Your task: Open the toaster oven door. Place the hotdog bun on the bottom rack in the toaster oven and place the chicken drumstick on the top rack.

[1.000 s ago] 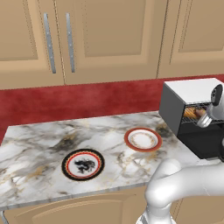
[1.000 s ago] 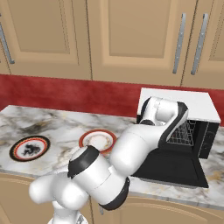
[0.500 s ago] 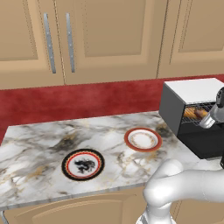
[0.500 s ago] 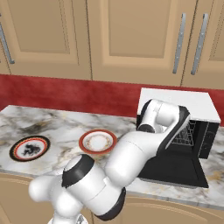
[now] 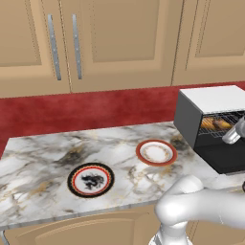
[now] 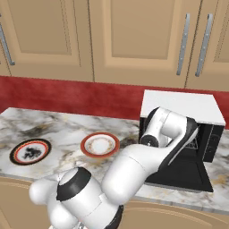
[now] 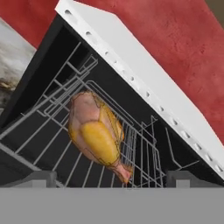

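Observation:
The toaster oven (image 5: 210, 98) stands at the counter's right end with its door (image 6: 181, 176) folded down flat. In the hand view the chicken drumstick (image 7: 96, 131) lies on a wire rack (image 7: 52, 144) close under the oven's white top (image 7: 144, 83). My gripper (image 7: 110, 178) is open just in front of it, one fingertip (image 7: 37, 178) on each side, holding nothing. In the left base view, golden-orange and brown food (image 5: 214, 124) shows on the racks. I cannot tell the hotdog bun apart there, nor which rack is which.
A red-rimmed white plate (image 5: 155, 152) and a black plate with a red ring (image 5: 91, 179) lie on the marble counter (image 5: 43, 158) left of the oven. A red backsplash and wooden cabinets stand behind. My arm (image 6: 165, 134) covers the oven's mouth in the right base view.
My hand has drifted slightly to the right and down at the oven's mouth. The jaws stayed open and the food on the racks has not moved.

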